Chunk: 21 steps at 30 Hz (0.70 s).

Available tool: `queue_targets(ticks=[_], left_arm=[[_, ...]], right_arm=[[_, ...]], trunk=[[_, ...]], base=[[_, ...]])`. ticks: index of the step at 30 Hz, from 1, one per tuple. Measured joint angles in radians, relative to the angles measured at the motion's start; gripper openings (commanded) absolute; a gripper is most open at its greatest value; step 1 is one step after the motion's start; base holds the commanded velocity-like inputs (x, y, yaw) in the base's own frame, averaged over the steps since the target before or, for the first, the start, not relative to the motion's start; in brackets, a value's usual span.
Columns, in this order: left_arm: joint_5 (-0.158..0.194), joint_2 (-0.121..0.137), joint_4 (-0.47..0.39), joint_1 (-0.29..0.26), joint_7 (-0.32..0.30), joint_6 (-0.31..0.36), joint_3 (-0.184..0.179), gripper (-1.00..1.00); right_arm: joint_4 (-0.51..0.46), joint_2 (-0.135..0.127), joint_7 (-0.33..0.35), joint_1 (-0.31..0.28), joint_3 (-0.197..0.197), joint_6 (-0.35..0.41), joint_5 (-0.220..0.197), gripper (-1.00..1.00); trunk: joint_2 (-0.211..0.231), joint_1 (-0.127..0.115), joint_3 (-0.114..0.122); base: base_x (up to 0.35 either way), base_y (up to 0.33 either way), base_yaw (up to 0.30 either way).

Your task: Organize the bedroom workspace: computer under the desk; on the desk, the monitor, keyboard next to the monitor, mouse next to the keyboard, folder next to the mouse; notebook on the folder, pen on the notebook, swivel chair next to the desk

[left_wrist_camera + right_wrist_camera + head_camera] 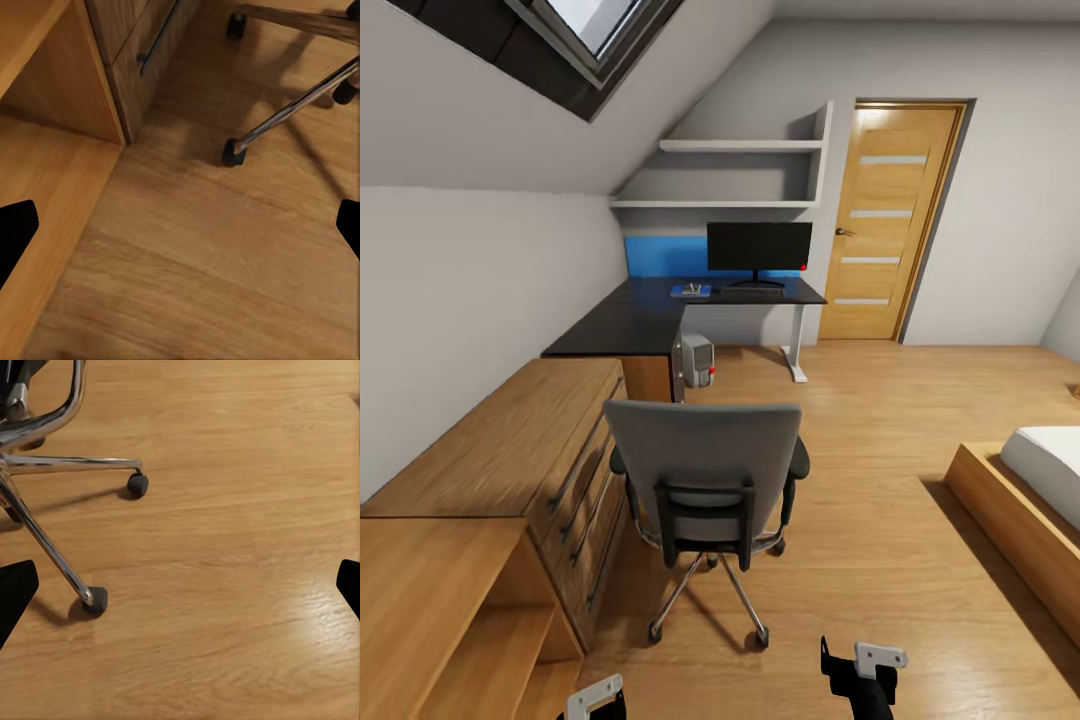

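i'm facing the swivel chair (705, 470), standing well short of the desk (660, 315) – both claws (180, 225) hanging apart, gripping nothing, ready to push it in.

Readable text: none could be read on any surface.
Computer (698, 361): bore only a red light, no lettering.
Monitor (759, 246): screen was blank, with a red dot at its 4 o'clock corner.

Both pincers, left (180, 225) and right (180, 585), hang low, spread wide.
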Motion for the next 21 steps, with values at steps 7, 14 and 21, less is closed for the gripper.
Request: queue_targets(ticks=[7,14,21], left_arm=[[0.000,-0.001,0.000,0.000,0.000,0.002,0.001,1.00],[0.000,0.000,0.000,0.000,0.000,0.003,0.002,1.00],[0.000,0.001,0.000,0.000,0.001,0.003,0.002,1.00]], right_arm=[[0.000,0.000,0.000,0.000,0.000,0.000,0.000,1.00],[0.000,0.000,0.000,0.000,0.000,0.000,0.000,1.00],[0.000,0.000,0.000,0.000,0.000,0.000,0.000,1.00]], trunk=[[-0.049,0.027,-0.022],[-0.098,0.054,-0.044],[-0.147,0.081,-0.066]], base=[[0.000,0.000,0.000],[0.000,0.000,0.000],[0.000,0.000,0.000]])
